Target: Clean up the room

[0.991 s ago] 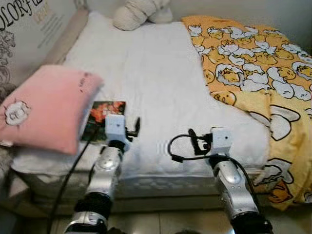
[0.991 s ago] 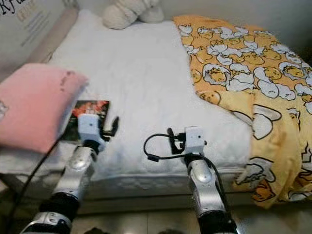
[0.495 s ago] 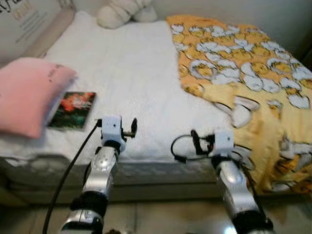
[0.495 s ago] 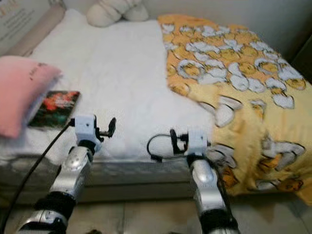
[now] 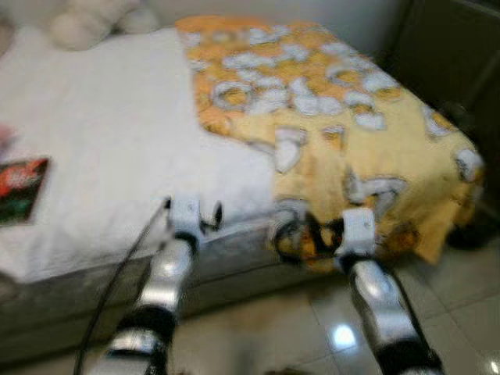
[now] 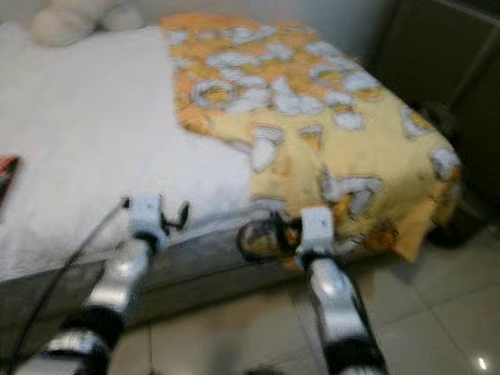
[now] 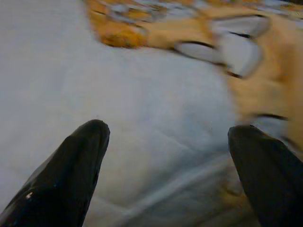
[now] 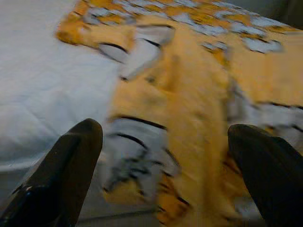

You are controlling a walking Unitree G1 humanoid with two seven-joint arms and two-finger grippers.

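A yellow blanket with a white cartoon print covers the right half of the bed and hangs over its corner. The white sheet is bare on the left half. A dark book with a red picture lies at the far left on the sheet. My left gripper hovers open at the bed's front edge over the white sheet. My right gripper is open in front of the hanging blanket. Neither holds anything. The views are blurred.
A cream plush toy lies at the head of the bed, back left. Dark furniture stands to the right of the bed. A glossy tiled floor runs along the bed's front and right side.
The whole view has swung to the right: the pink pillow has left the picture, the book has slid to the left edge, the blanket's corner and dark furniture have come in. Both arms keep their pose.
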